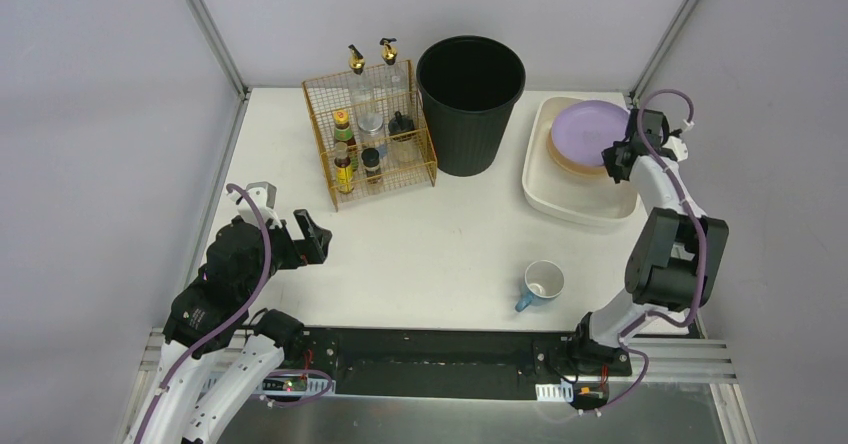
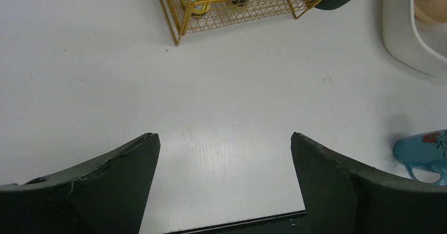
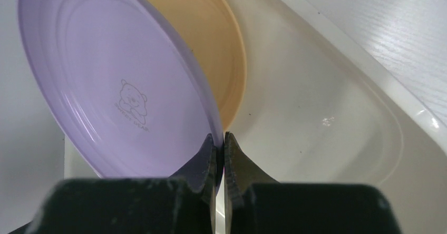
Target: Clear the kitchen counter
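A: Counter?
B: The kitchen counter (image 1: 430, 234) lay before both arms, with a blue mug (image 1: 543, 284) near its front edge.
A: Grippers?
B: The right gripper (image 3: 220, 147) pinched the purple plate (image 3: 116, 76) over the white tub (image 3: 327, 113). The left gripper (image 1: 312, 236) hovered, fingers apart.

Bare kitchen counter (image 2: 226, 91) lies between and ahead of the left gripper (image 2: 224, 139)'s wide-spread fingers, a free lane. Farther ahead the wire rack (image 2: 237, 5) blocks it. The mug (image 2: 424, 152) stands off to its right, and the white tub (image 2: 403, 33) is ahead-right. The right gripper (image 3: 220, 139), pinched on the purple plate (image 3: 116, 76), has that plate crowding its left and the orange plate (image 3: 226, 49) close behind. To its right is bare tub floor up to the wall.
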